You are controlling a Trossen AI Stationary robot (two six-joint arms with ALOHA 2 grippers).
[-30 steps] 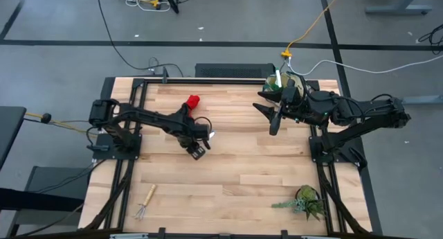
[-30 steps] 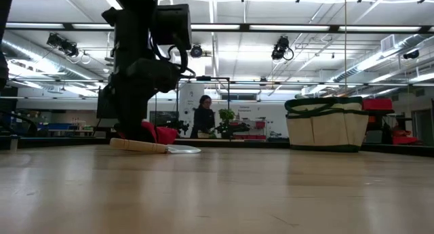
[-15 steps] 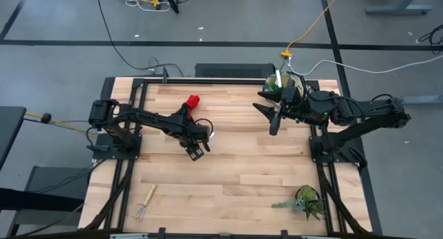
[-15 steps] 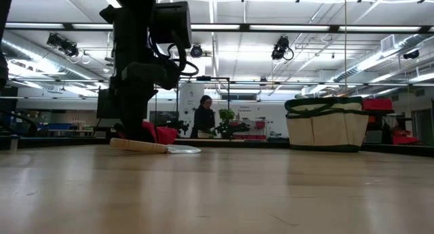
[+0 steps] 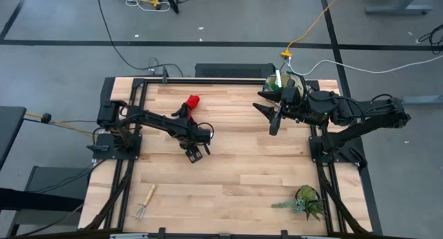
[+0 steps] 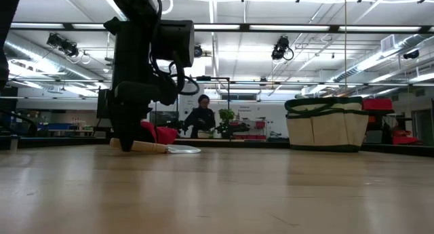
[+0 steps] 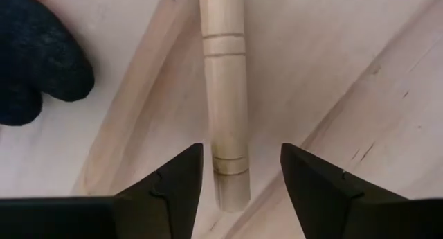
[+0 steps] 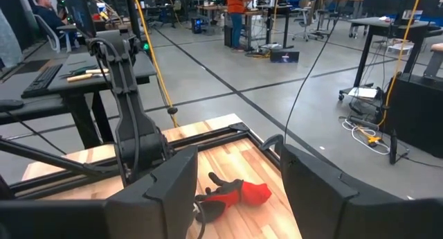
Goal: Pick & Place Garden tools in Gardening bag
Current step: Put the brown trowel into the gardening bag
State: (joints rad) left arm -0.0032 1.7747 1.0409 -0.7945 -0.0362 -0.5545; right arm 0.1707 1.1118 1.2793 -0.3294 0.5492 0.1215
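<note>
The jaws of the left gripper (image 7: 237,180) stand open, one finger on each side of the trowel's wooden handle (image 7: 224,93), the arm reaching low across the table (image 5: 242,170) near the red-and-black gloves (image 5: 192,102). The right gripper (image 5: 271,113) hangs raised and open just beside the gardening bag (image 6: 327,123) at the table's far right corner. The little rake (image 5: 145,202) lies well apart near the front left edge.
</note>
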